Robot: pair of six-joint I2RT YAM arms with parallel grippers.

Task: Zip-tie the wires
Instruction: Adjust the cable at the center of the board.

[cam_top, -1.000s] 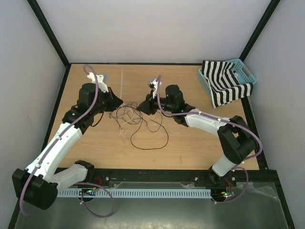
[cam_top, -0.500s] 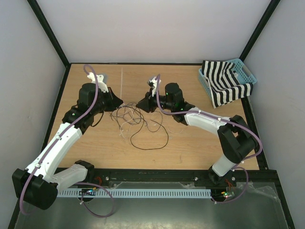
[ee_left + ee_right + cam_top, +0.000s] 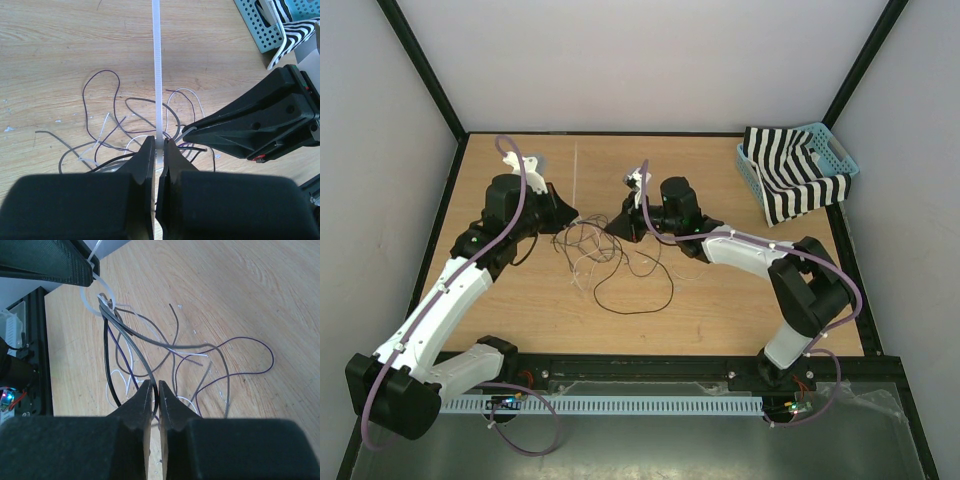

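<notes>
Wooden table from the top cam: wires in a loose tangle mid-table, right between both arms. Left wrist cam: left gripper is clamped on the zip tie, which runs straight out over the wires. Right wrist cam: zip tie loops round the bunched wires. The right gripper has its jaws nearly together by a grey strand, can't tell if it's pinched.

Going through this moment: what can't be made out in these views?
- Right wrist view: whether the right end effector pinches any of the wires; its own fingers hide the contact.
- Left wrist view: the zip tie runs off the top edge; its lower end is hidden inside the left end effector.
- Top view: what the basket holds, under the striped cloth.
</notes>
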